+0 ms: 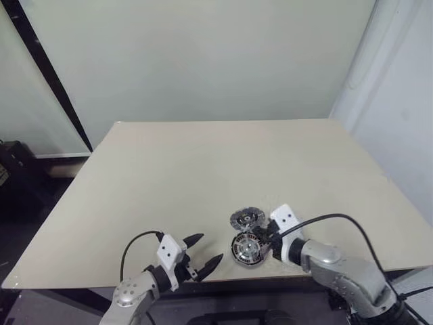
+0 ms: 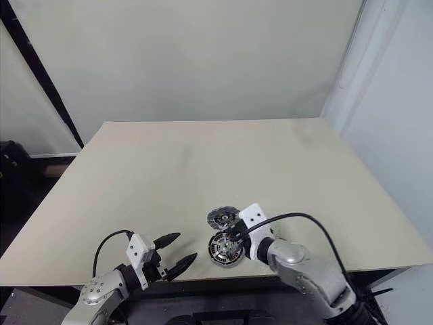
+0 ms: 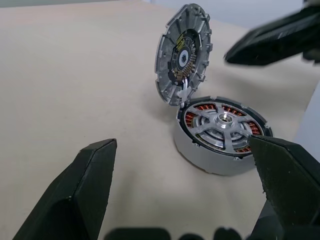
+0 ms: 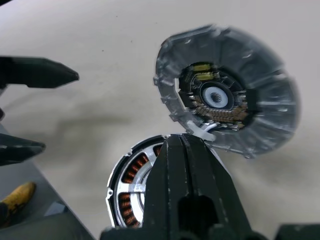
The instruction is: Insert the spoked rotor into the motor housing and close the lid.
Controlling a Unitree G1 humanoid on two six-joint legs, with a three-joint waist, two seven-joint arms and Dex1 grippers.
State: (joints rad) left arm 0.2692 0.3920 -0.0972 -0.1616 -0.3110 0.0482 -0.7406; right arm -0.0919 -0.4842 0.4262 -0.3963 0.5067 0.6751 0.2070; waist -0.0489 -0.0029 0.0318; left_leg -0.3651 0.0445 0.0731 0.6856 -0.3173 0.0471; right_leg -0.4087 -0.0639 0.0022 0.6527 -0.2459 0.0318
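the motor housing sits flat on the table near its front edge, and the spoked rotor lies already inside it, with the copper windings visible around the silver spokes. the lid is not closed: it stands up almost on its edge at the far rim of the housing, touching it there like on a hinge, with the inner face and the dark hub turned toward the robot. the right gripper has its two black fingers pressed together with nothing between them, and its tip is in the air well above the housing, to the right of the lid and about level with its middle. the left gripper is spread wide and holds nothing; it hangs over the table edge to the left of the housing, apart from it. so the right gripper is clearly the nearer one, and the lid lies just beyond it. i judge that the coming move is to get behind or over the top edge of the lid and push it down toward the robot, onto the housing. the risk is that the closed tip pushes the lid away instead of folding it.
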